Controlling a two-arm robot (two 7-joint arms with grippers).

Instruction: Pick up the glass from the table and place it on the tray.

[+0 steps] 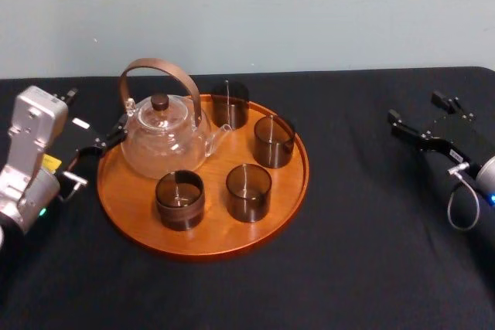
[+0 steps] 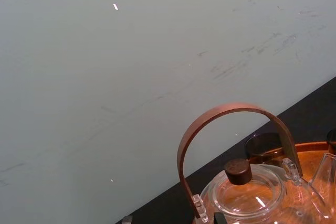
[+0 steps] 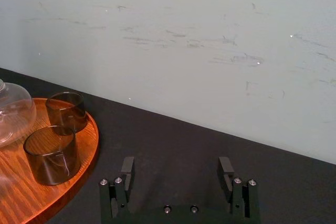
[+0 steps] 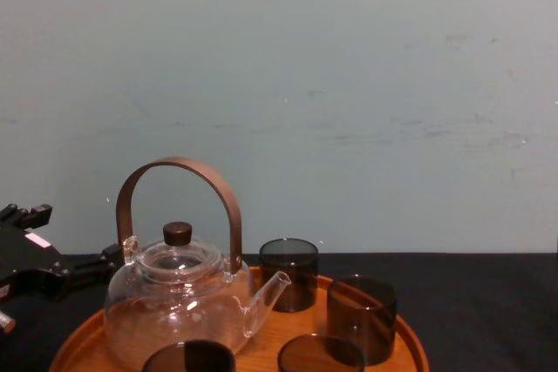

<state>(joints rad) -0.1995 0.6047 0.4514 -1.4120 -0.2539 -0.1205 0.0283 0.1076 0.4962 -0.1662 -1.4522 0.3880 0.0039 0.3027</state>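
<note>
The round orange-brown tray point(image 1: 209, 251) lies on the black table point(image 1: 371, 229) left of centre. On it stand a glass teapot point(image 1: 162, 141) with a brown hoop handle and several dark smoky glasses, among them a front one point(image 1: 179, 199), a middle one point(image 1: 248, 192) and a right one point(image 1: 274, 141). My left gripper point(image 1: 94, 113) hovers at the tray's left edge beside the teapot, open and holding nothing. My right gripper point(image 1: 416, 110) is far to the right of the tray over bare cloth, its jaws wide apart and empty point(image 3: 176, 163).
A pale wall point(image 1: 309, 5) rises right behind the table's far edge. Black cloth stretches between the tray and the right arm and along the front. A loop of cable point(image 1: 462, 206) hangs from the right wrist.
</note>
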